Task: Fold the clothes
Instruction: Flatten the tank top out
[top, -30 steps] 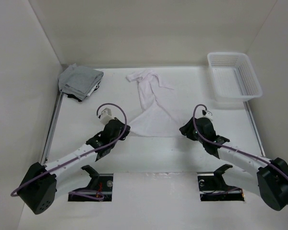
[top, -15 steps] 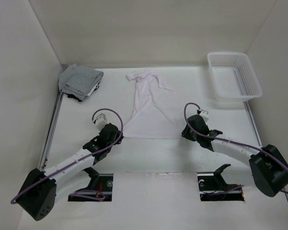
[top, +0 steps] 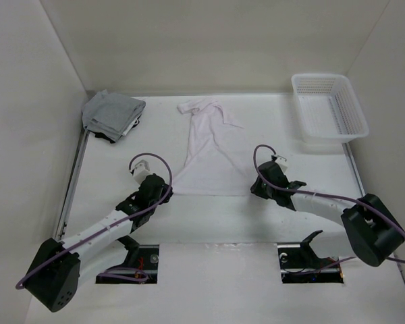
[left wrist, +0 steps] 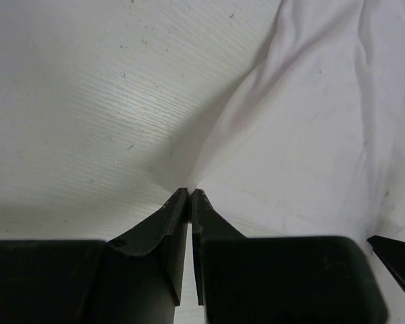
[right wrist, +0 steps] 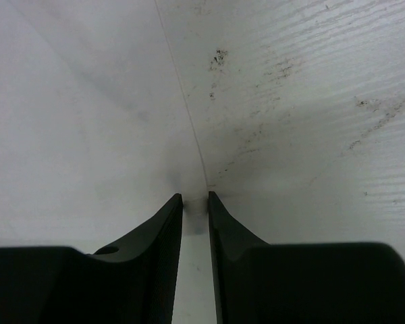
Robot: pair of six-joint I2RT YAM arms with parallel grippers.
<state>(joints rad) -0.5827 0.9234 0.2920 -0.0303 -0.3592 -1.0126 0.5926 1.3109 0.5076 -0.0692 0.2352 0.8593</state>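
Note:
The clothes (top: 212, 158), a thin white garment with a pinkish tint, lie spread in the middle of the table, collar end far and hem near. My left gripper (top: 169, 191) is shut on the hem's left corner; in the left wrist view its tips (left wrist: 190, 192) pinch the cloth (left wrist: 310, 121), which fans away taut. My right gripper (top: 254, 189) sits at the hem's right corner. In the right wrist view its jaws (right wrist: 194, 197) stand a narrow gap apart, with the garment's edge (right wrist: 74, 135) running in between the tips.
A white plastic basket (top: 327, 108) stands at the far right. A grey folded stack of cloth (top: 111, 113) lies at the far left corner. White walls close in the table's back and sides.
The garment has been drawn out wider and flatter. My left gripper pulled its corner toward the near left. My right gripper stayed at the hem's right corner and its jaws narrowed.

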